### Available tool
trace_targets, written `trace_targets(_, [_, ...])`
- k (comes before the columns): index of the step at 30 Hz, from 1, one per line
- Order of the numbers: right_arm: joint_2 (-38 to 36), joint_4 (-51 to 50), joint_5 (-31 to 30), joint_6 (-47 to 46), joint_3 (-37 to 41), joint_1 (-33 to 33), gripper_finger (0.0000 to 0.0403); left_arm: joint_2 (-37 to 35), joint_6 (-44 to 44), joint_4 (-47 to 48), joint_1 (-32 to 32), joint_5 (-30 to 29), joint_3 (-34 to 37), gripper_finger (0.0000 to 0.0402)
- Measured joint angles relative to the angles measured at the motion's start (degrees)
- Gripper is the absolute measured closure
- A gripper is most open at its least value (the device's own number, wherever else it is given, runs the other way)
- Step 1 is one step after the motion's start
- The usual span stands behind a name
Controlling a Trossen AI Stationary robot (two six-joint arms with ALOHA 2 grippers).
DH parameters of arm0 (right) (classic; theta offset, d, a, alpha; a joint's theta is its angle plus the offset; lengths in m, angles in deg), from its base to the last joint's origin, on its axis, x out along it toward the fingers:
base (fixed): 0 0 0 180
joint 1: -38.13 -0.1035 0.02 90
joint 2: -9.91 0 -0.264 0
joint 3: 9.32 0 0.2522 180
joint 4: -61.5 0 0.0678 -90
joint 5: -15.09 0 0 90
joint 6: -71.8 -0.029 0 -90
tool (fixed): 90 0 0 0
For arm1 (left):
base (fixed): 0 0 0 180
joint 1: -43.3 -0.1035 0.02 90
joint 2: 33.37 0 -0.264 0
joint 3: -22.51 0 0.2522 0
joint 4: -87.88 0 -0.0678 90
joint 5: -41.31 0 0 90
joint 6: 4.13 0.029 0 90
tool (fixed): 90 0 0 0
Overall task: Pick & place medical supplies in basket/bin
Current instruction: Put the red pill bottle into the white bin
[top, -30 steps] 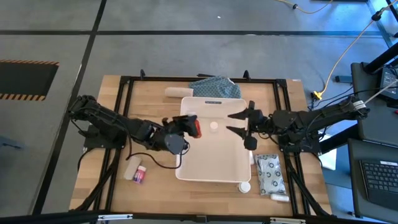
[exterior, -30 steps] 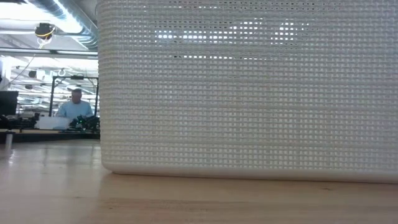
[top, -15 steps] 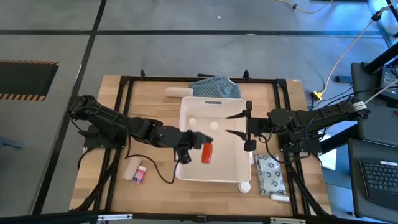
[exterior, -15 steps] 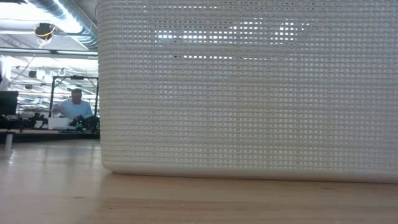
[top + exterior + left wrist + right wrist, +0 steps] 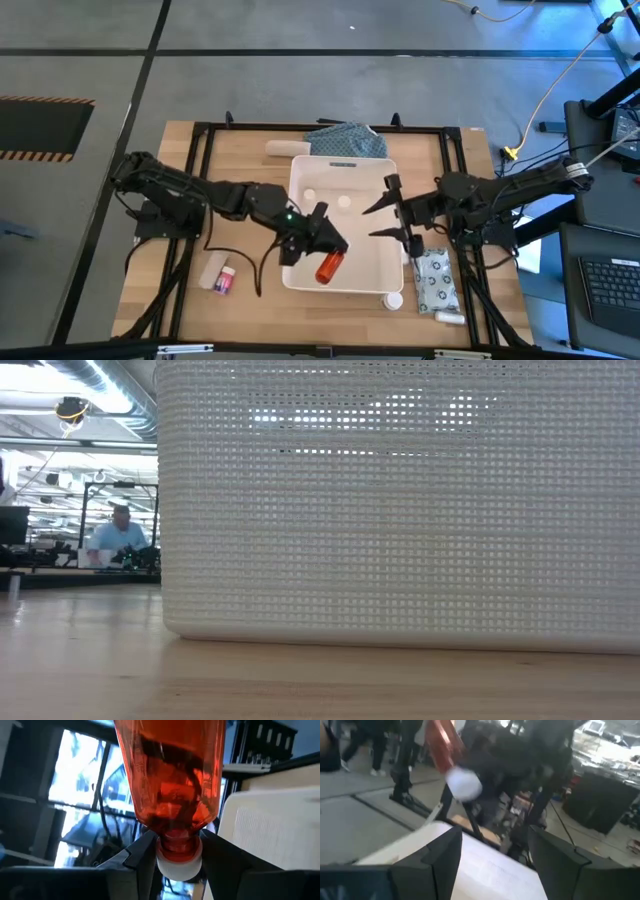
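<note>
We see the left gripper (image 5: 322,238) held high above the near left part of the white tub (image 5: 371,272), its fingers clamped on the white-capped neck of the red bottle (image 5: 329,266), which hangs over the tub floor. The right gripper (image 5: 388,220) hovers over the tub's right side, fingers spread apart and holding nothing. Two small white items (image 5: 343,203) lie in the tub. A grey patterned pouch (image 5: 434,279) lies on the table right of the tub, and a pink-labelled bottle (image 5: 224,279) to the left.
</note>
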Motion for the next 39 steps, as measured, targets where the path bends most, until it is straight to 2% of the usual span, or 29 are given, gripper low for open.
trace_targets(6, [4.36,6.24,0.22,-5.56,0.02,0.00,0.0175,0.00,-0.48,-2.08,-1.68,4.35,0.00,0.0267])
trace_targets(11, [7.86,12.42,3.03,-9.36,0.02,-0.02,0.0175,0.00,-0.02,-2.58,-3.05,9.32,0.00,0.0261])
trace_targets(17, [10.63,19.13,3.05,-12.58,-0.01,0.00,0.0175,0.00,0.63,-2.62,-3.28,10.55,0.00,0.0259])
trace_targets(21, [12.61,19.16,3.15,-12.56,-2.05,0.00,0.0175,0.00,1.60,-2.61,-3.28,12.37,0.00,0.0259])
trace_targets(26, [16.23,19.10,8.36,-12.61,-5.48,0.00,0.0175,0.00,1.23,-2.50,-3.45,12.55,0.00,0.0255])
trace_targets(32, [18.53,18.77,11.69,-13.37,-7.03,0.00,0.0175,0.00,1.15,-2.48,-3.48,12.28,0.00,0.0252])
trace_targets(39, [19.38,19.26,11.68,-14.62,-8.02,0.00,0.0175,0.00,1.05,-2.46,-3.68,11.87,0.00,0.0256])
